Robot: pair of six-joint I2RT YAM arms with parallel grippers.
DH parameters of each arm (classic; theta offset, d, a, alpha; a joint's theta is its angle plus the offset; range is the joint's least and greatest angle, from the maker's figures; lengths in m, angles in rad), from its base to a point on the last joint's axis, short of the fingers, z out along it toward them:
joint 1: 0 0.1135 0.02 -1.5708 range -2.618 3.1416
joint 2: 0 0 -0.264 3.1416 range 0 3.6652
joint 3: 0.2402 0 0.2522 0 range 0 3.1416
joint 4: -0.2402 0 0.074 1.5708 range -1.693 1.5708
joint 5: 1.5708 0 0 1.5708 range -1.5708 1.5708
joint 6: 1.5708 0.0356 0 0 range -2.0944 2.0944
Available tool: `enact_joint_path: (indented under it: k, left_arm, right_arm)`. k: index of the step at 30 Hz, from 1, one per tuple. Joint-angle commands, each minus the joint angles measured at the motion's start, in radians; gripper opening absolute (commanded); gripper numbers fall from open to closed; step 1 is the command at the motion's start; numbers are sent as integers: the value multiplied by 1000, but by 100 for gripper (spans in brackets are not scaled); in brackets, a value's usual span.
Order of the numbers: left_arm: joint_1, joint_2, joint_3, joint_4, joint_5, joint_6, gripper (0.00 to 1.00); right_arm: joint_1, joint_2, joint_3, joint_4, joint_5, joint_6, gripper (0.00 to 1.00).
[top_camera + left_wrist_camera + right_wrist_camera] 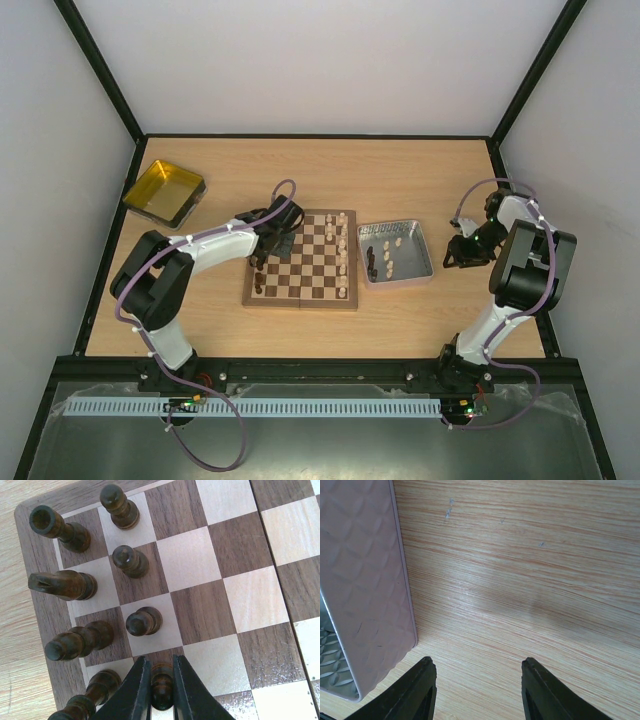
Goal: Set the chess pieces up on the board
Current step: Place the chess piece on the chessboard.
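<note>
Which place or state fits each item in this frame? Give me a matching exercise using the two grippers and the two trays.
1. left gripper
2. right gripper
3. yellow tray
4. metal tray

A. holds loose chess pieces
B. open over the table, beside the metal tray
C. shut on a dark piece standing on the board
D. at the table's far left, apart from the board

Pairs: 1-C, 2-B, 3-D, 4-A
</note>
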Motion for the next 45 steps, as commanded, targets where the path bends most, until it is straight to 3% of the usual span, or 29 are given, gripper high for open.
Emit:
enact_joint_path:
  k: [1,28,45]
  left_arm:
    - [0,14,12,-18,21,-7,11]
    - [-22,-12,7,-40,-44,-7,23]
    - [-37,-57,14,-42,-56,-2,24]
  right_arm:
    - [-6,-2,0,-20,9,-11,47]
    - [-7,5,2,-23,-9,-3,47]
    - [-7,1,37,-38,6,12,47]
